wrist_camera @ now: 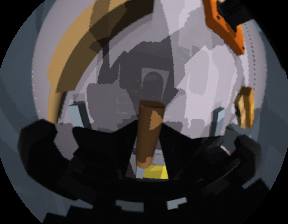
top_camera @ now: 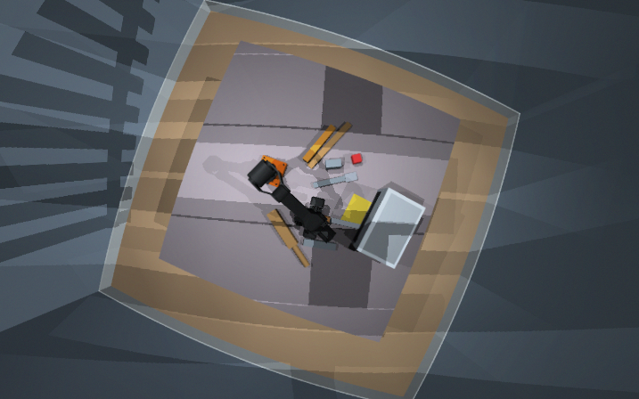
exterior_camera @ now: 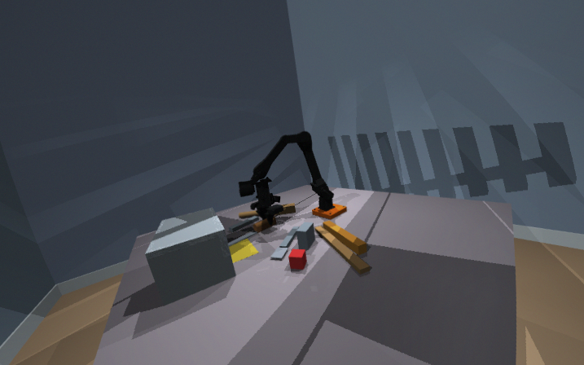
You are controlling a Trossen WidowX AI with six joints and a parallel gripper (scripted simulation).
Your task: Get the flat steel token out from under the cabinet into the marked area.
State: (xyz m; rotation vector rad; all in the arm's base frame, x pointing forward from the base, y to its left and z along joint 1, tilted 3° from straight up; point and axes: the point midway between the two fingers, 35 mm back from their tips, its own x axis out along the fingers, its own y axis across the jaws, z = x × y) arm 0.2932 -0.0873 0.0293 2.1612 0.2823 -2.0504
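The cabinet (top_camera: pixel 394 223) (exterior_camera: pixel 194 267), near the tabletop's (top_camera: pixel 272 93) (exterior_camera: pixel 443 235) right edge from above, hides the space beneath it. There, the arm (top_camera: pixel 293 204) covers the fingertips.

The pale cabinet (top_camera: pixel 397 216) (exterior_camera: pixel 194 274) stands near the right edge of the table (top_camera: pixel 272 93) (exterior_camera: pixel 421 299) (wrist_camera: pixel 207 75), the yellow area (top_camera: pixel 356 207) (exterior_camera: pixel 244 250) (wrist_camera: pixel 156 172) on its left. A red cube (top_camera: pixel 356 158) (exterior_camera: pixel 297 259) sits nearer the top edge than the bottom, an orange base (top_camera: pixel 266 158) (exterior_camera: pixel 340 210) (wrist_camera: pixel 238 44) towards the left.

On the tabletop (top_camera: pixel 262 89) (exterior_camera: pixel 443 226) (wrist_camera: pixel 205 75), the flat yellow square (top_camera: pixel 356 207) (exterior_camera: pixel 243 250) (wrist_camera: pixel 156 172) lies before the grey box-shaped cabinet (top_camera: pixel 397 217) (exterior_camera: pixel 189 271). A grey rectangular block (top_camera: pixel 333 163) (exterior_camera: pixel 305 235) (wrist_camera: pixel 233 139) stands between a red cube (top_camera: pixel 356 158) (exterior_camera: pixel 297 259) and two orange-brown bars (top_camera: pixel 319 143) (exterior_camera: pixel 344 236) (wrist_camera: pixel 247 112).
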